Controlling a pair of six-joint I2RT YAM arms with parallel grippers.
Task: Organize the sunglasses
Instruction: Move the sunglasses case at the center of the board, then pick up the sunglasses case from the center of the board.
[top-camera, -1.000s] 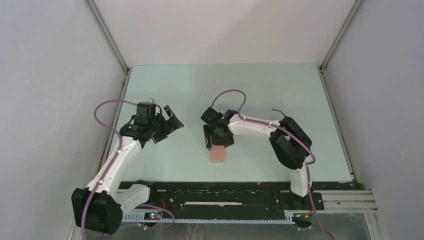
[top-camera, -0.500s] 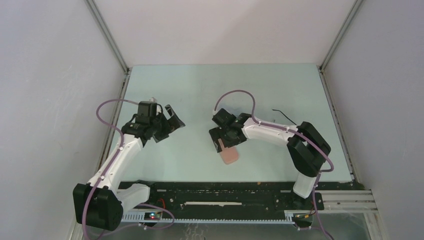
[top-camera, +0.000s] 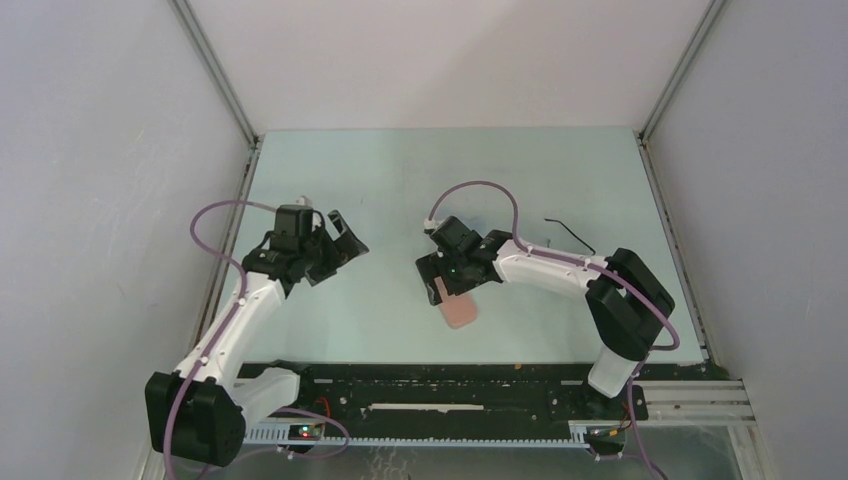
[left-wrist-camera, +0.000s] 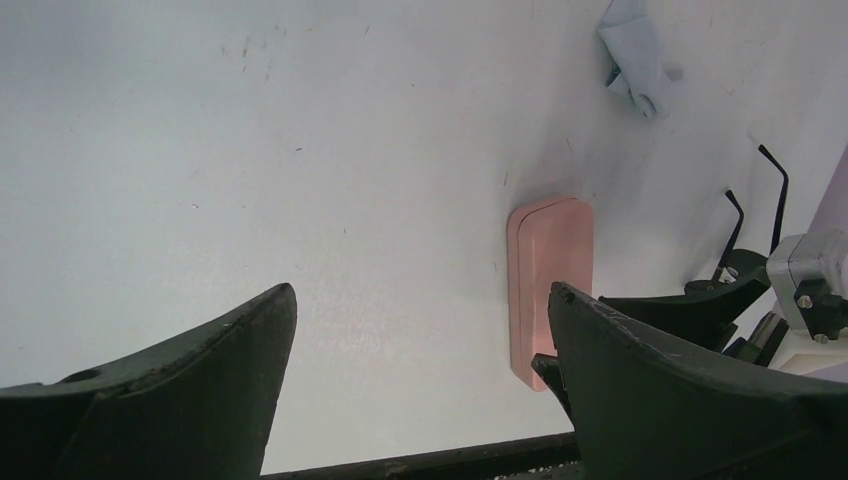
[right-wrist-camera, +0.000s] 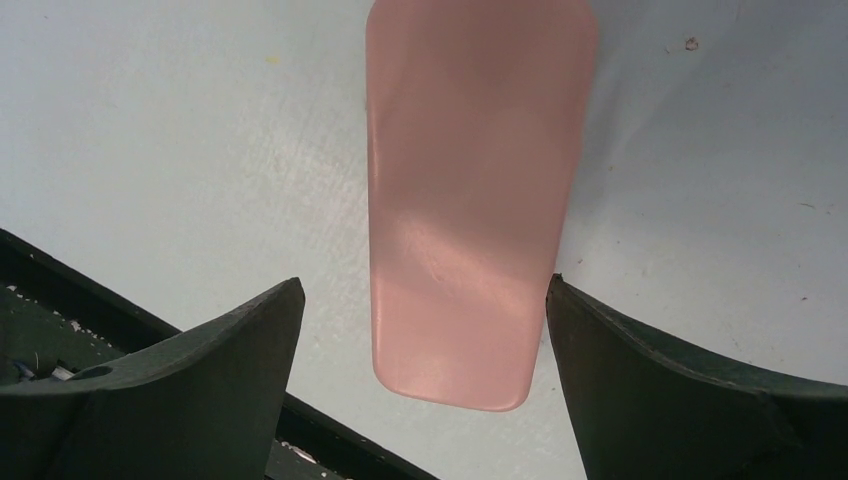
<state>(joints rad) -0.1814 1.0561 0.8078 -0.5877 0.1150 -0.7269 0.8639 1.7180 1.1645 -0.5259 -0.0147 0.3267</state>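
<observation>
The right pincer hangs wide open over the pink glasses case, one finger on each side and not touching, likely to line it up. The left pincer is open too, out of the way. The sunglasses lie on the desk behind the right arm (only thin black bits show). A second ago the case lay straighter and further left.

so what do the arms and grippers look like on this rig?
Both the left arm and right arm have white links, black joint housings and a purple cable looped outside. The left gripper and right gripper have matte black, wedge-shaped fingers.
</observation>
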